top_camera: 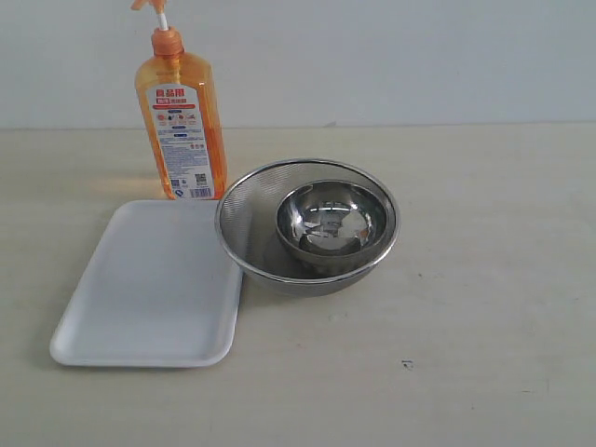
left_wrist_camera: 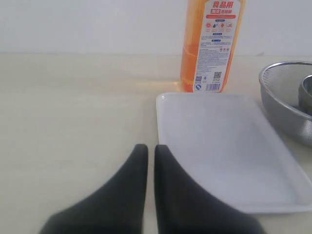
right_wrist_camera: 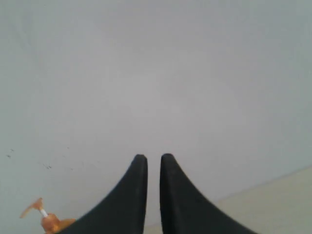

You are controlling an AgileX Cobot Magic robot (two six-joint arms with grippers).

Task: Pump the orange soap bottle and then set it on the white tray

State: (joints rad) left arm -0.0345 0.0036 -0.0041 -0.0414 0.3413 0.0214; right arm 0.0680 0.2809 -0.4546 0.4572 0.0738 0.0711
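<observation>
Nothing pumped yet
orange soap bottle upright beyond white tray, ahead of closed left gripper; right gripper closed too.

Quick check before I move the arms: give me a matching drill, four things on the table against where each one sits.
1. orange soap bottle
2. white tray
3. mesh strainer
4. steel bowl

A. inside the strainer
B. upright on the table, beyond the tray's far edge
C. flat on the table, nothing on it
D. right of the tray, holding a bowl

Pairs: 1-B, 2-C, 3-D, 4-A
</observation>
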